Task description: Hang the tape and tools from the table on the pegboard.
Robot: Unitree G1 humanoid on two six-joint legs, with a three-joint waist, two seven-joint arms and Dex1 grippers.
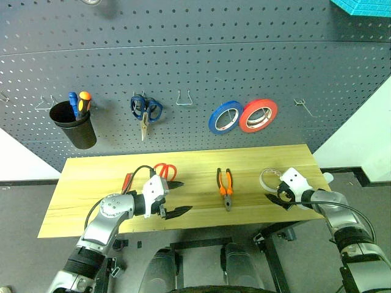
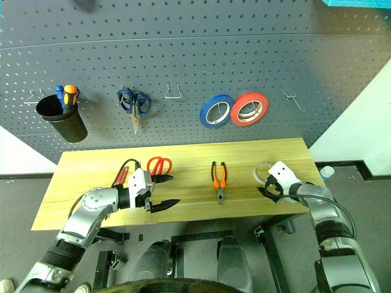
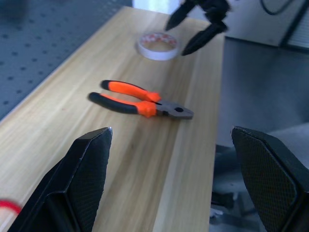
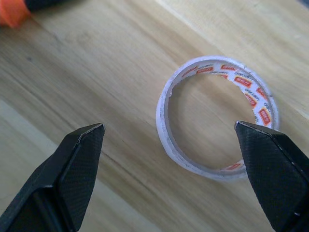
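Observation:
The whitish tape (image 4: 166,145) lies flat on the table (image 1: 91,183) near its right end. My right gripper (image 1: 276,196) hangs open just above it, its fingers standing either side of the ring's near wall. The orange-and-black pliers (image 1: 225,186) lie mid-table. The red-handled scissors (image 1: 166,170) and the red-handled screwdriver (image 1: 127,181) lie left of centre, partly hidden by my left wrist. My left gripper (image 1: 182,195) is open and empty over the table's front edge, pointing right toward the pliers (image 3: 140,101). The pegboard (image 1: 183,61) rises behind the table.
On the pegboard hang a black cup (image 1: 73,125) holding screwdrivers, blue-handled scissors (image 1: 145,111), a blue roll (image 1: 225,117) and a red roll (image 1: 258,115). Bare hooks (image 1: 184,97) stand between the scissors and the rolls, another hook (image 1: 302,105) at the right.

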